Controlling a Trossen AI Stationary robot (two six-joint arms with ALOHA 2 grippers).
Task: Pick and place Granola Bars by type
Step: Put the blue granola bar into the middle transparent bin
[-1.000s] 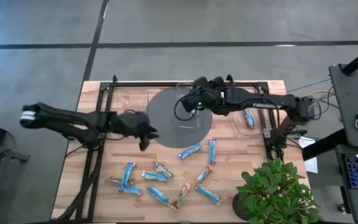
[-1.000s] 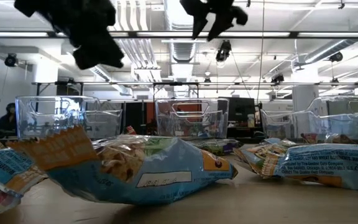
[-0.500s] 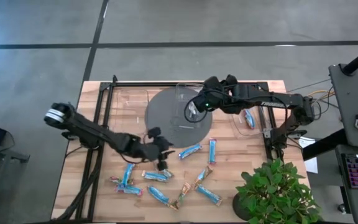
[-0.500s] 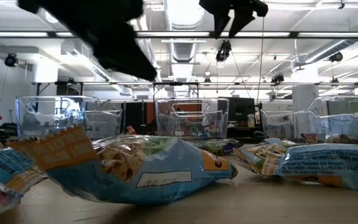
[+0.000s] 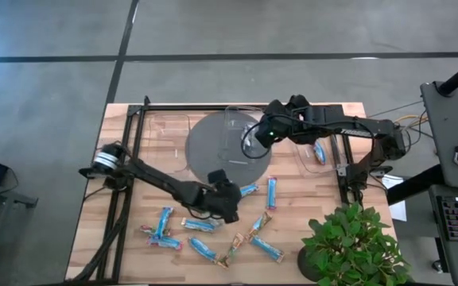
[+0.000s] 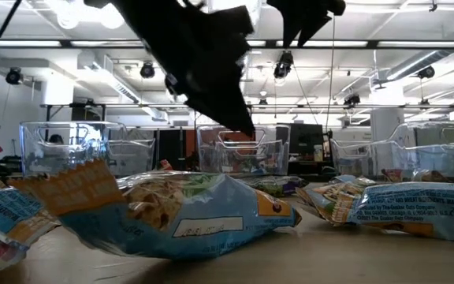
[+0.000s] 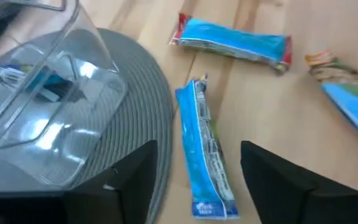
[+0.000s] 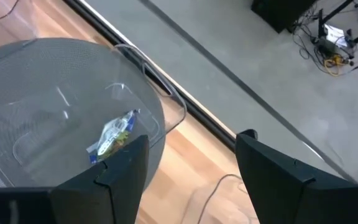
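Observation:
Several granola bars lie flat on the wooden table (image 5: pixel 308 199), most blue, a few tan. My left gripper (image 5: pixel 230 202) hangs open just above one blue bar (image 7: pixel 204 149), its fingers (image 7: pixel 129 180) standing to either side of the bar's near end without touching it. Beyond it lie another blue bar (image 7: pixel 232 46) and a green-blue bar (image 7: pixel 353 106). My right gripper (image 5: pixel 253 139) is open, high above a clear bin (image 8: pixel 73 118) that holds one bar (image 8: pixel 114 134).
The clear bin (image 5: pixel 241 127) stands on a round grey mat (image 5: pixel 213 155). A second bin (image 5: pixel 318 151) at the right holds a blue bar. A potted plant (image 5: pixel 348 246) fills the near right corner. Black frame rails (image 5: pixel 130 191) run along the table's sides.
My left gripper has swung from the table's left side toward the right and the near edge, sinking and rolling, and now hangs over the blue bar beside the mat. My right gripper has shifted a little to the right above the bin. No bar has moved.

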